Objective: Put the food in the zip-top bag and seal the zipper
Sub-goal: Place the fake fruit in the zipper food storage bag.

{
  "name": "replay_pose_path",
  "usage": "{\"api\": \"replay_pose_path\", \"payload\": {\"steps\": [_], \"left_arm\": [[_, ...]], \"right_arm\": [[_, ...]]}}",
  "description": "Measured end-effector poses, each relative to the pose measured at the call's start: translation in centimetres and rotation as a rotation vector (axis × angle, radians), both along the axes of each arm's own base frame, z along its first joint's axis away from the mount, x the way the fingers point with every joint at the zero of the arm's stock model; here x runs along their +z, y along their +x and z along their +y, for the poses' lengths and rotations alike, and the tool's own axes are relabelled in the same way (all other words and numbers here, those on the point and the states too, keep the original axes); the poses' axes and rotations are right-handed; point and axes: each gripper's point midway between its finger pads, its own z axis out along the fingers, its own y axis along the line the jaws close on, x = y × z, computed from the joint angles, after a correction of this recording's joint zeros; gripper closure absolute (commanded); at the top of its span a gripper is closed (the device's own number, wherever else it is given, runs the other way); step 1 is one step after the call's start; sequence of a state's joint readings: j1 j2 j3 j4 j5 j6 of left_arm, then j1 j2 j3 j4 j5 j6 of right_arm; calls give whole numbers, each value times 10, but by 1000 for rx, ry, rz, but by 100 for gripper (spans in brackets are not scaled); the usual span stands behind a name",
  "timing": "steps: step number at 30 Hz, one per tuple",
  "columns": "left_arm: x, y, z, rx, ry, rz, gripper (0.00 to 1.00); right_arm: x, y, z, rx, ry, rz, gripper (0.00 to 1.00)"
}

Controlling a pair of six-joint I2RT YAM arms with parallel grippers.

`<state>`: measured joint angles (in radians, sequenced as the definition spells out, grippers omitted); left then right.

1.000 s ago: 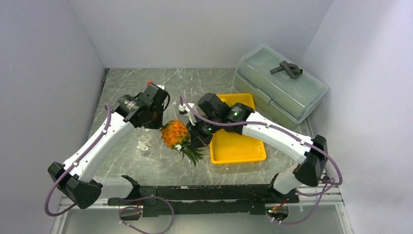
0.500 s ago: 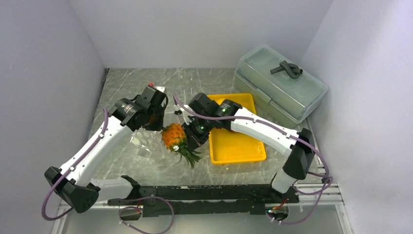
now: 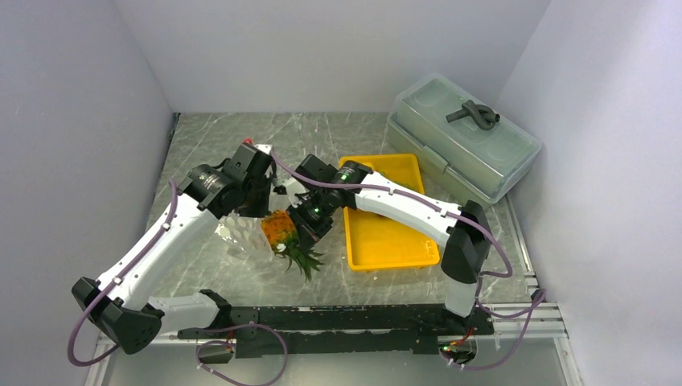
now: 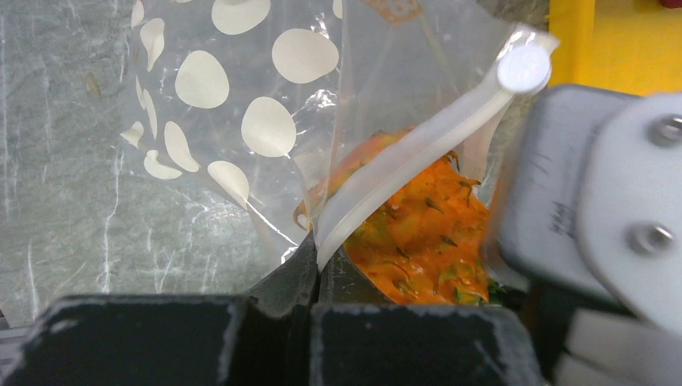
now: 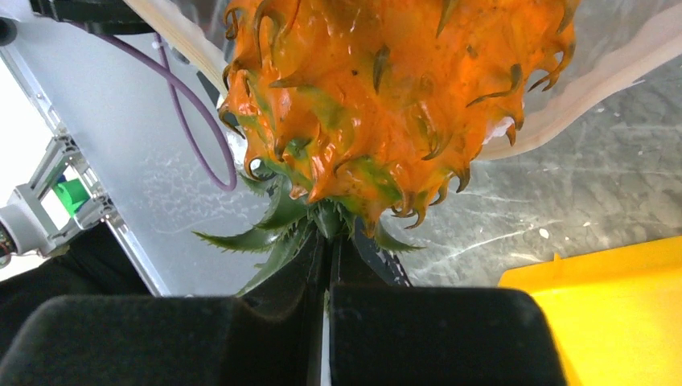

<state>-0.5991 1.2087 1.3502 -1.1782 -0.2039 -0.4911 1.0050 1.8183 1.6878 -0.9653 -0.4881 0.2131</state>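
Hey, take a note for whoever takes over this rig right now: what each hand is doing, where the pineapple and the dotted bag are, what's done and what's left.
Left hand: shut on the zipper, holding the mouth of the zip-top bag open.
Right hand: shut on the pineapple by its green crown.
Where: the bag is left of the yellow tray. The pineapple's body is partly inside the mouth, crown outside.
Done: pineapple brought to the bag.
Left: push it fully in, release, seal the zipper. Other food seems to lie in the yellow tray.
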Motion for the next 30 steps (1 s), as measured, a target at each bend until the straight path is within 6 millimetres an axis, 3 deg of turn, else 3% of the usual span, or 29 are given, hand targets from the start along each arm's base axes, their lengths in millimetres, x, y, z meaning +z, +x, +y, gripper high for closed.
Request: {"api": "replay_pose_path", "payload": {"steps": [3,5,7,20,30], "left_arm": [[2,-1,1,0,-5,-7,100],[3,-2,1,0,-9,-13,100],[4,-2,1,0,-14,-19,100],[8,-6,4,-2,-29,-40,100],[5,-10,6,-2,-28,-38,100]], "right_arm": [[-1,-4,1,10,-1,21,89],[0,-4,2,11,2,22,72],[2,-4,3,2,5,24,64],[15,8,15,-75,62,-22,56],[70,29,-6,-262,166,-213,54]]}}
